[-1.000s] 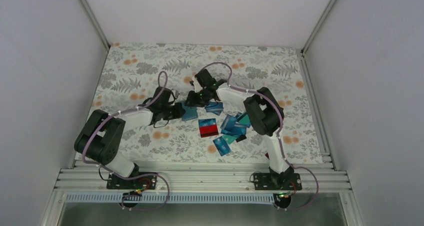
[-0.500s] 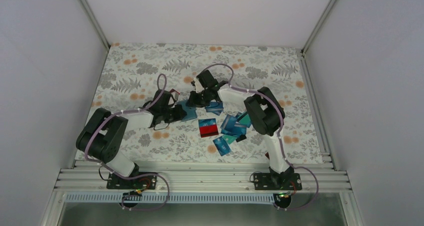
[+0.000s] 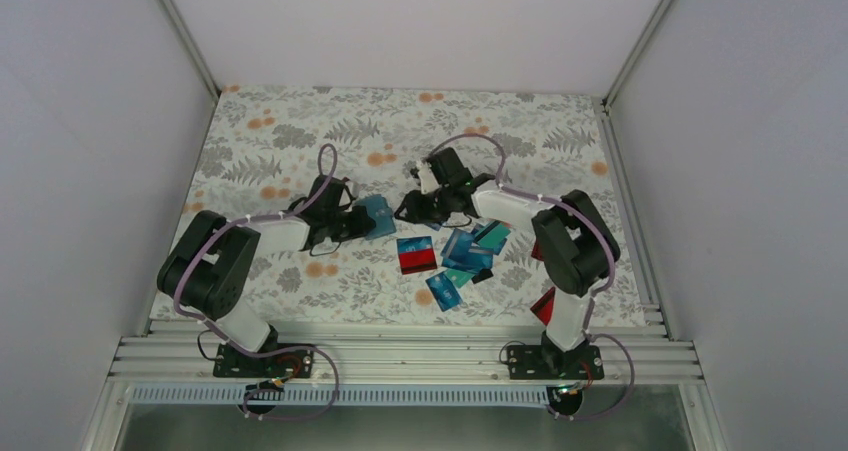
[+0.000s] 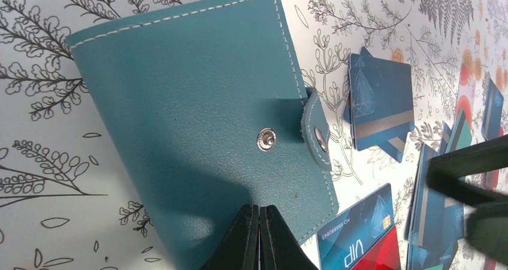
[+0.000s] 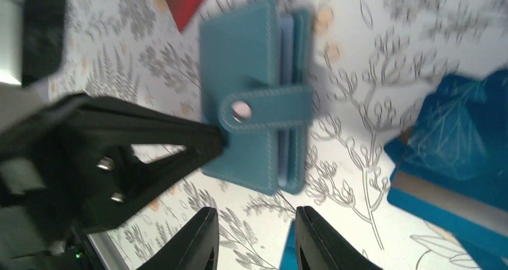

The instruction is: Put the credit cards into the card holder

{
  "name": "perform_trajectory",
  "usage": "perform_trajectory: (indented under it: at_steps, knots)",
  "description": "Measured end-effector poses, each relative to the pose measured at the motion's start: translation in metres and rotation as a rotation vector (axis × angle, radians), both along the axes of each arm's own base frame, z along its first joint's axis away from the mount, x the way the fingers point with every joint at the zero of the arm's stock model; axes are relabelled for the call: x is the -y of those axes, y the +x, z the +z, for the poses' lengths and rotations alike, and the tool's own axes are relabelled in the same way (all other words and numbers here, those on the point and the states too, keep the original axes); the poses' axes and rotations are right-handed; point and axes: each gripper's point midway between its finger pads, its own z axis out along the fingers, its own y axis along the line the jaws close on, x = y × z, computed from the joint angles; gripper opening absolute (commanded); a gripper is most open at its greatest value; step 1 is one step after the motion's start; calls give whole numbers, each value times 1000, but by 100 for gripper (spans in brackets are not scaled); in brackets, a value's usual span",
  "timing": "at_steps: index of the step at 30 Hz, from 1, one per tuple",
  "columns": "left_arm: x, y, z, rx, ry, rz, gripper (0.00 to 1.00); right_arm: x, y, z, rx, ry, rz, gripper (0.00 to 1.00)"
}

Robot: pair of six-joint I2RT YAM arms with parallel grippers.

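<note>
Only "VIP" legible, on a card [image 4: 359, 240] beside the card holder [image 4: 191, 114]

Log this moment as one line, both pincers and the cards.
left pincer: shut, on top of card holder | right pincer: open, empty | credit cards: scattered loose on tablecloth

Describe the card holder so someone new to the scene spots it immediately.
On the floral table cover, look just left of the scattered credit cards, at the tip of the left gripper. The card holder lies there: dull teal, stitched, thicker than the glossy cards, with a snap strap.
</note>
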Motion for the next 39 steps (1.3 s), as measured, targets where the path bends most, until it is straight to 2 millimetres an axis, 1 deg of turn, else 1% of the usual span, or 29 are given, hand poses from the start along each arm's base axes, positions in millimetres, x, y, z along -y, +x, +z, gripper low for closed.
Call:
perform_trajectory:
  at_steps: [4,6,9,13,16,19,20,23,25,31,34,39]
  knots:
    - [0,0,0,0,6,-8,3,1,-18,-29,-81,19,24,34]
    - [0,0,1,-1,9,-10,3,-1,-21,-38,-107,33,33,34]
    - [0,0,1,-5,12,-11,3,-8,-20,-39,-113,69,45,34]
    - [0,0,0,-8,14,-14,3,-14,-19,-41,-115,100,57,27]
    - [1,0,0,-8,12,-16,3,-16,-20,-51,-137,105,60,23]
    - [1,0,0,-9,13,-17,3,-17,-21,-60,-158,106,63,17]
    - [1,0,0,-9,13,-16,3,-17,-21,-60,-162,111,64,14]
    - [1,1,0,-8,13,-16,3,-17,-21,-61,-168,113,62,10]
    - [2,2,0,-7,13,-16,2,-17,-21,-61,-170,113,62,10]
    - [2,2,0,-6,14,-18,2,-18,-22,-61,-178,123,66,16]
    - [2,3,-1,-7,14,-19,2,-18,-22,-60,-185,131,67,16]
    - [3,4,-1,-3,10,-21,2,-19,-21,-60,-194,134,61,13]
